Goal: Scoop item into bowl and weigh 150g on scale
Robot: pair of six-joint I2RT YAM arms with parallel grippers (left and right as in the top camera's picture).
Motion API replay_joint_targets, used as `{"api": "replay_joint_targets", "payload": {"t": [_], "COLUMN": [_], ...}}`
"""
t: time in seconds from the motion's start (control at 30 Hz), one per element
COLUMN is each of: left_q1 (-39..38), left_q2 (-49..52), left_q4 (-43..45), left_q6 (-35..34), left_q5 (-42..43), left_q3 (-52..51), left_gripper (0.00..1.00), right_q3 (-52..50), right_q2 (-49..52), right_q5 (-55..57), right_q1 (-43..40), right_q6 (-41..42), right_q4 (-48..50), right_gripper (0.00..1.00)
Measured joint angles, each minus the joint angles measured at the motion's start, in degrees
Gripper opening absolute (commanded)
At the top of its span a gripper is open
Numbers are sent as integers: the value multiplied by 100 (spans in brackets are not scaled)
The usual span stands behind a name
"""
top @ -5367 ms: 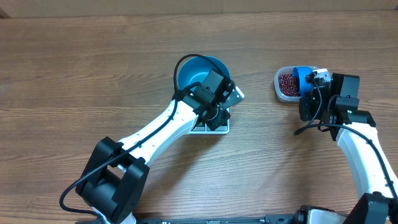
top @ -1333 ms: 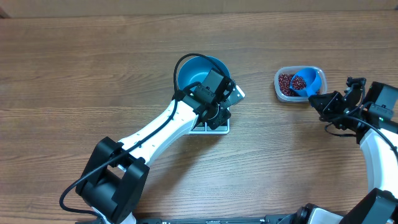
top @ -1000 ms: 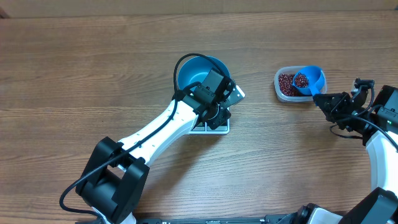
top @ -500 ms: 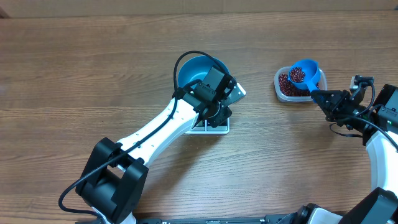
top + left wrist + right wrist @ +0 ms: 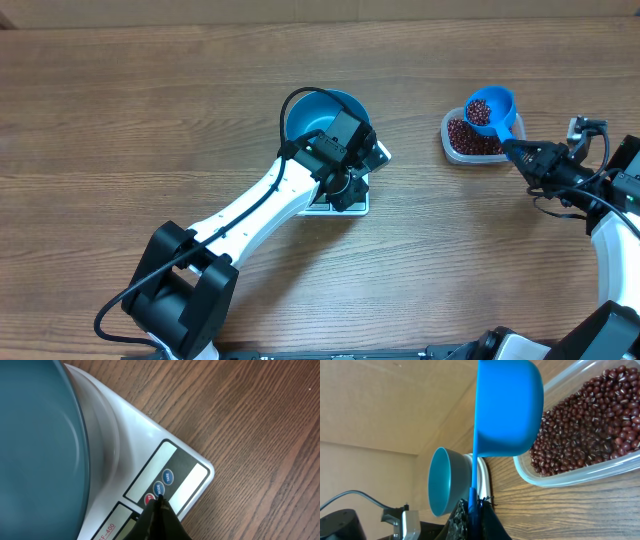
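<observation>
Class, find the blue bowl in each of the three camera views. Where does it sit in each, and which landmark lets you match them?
Overhead: the blue bowl sits upper centre, partly under the left arm.
Left wrist: it fills the left side, very close.
Right wrist: lower left, seen side-on, left of the handle of the blue scoop.
Shared landmark: the white scale under the bowl, in all three.

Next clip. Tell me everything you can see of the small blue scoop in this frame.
The scoop looks like smooth bright blue plastic: a round cup on a thin, flat handle. The cup sits mouth up, roughly level, over the far corner of the clear tub, carrying a small load of red-brown beans. The right gripper is shut on the handle's end. Whether the cup touches the tub's rim cannot be told.
</observation>
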Motion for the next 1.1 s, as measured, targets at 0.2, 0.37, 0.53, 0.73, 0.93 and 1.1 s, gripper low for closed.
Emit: {"api": "replay_joint_targets", "payload": {"t": [0.2, 0.37, 0.53, 0.73, 0.93, 1.1], "left_q1": [0, 0, 0, 0, 0, 0], "left_q2": [0, 0, 0, 0, 0, 0], "left_q4": [0, 0, -7, -22, 166, 538], "left_q6": [0, 0, -2, 0, 0, 0], "left_q5": [0, 0, 0, 0, -2, -2], "left_q3": [0, 0, 0, 0, -157, -516], "left_gripper": [4, 4, 5, 4, 4, 4], "right_q3": [0, 0, 0, 0, 0, 0], "right_q2": [0, -2, 0, 0, 0, -2], "right_q5": [-168, -216, -216, -219, -192, -168], "right_q1": [-46, -46, -46, -46, -46, -46], "right_q6": [9, 11, 13, 15, 13, 15], "right_q4": [111, 179, 275, 337, 352, 354], "right_gripper": [4, 4, 4, 4, 4, 4]}}
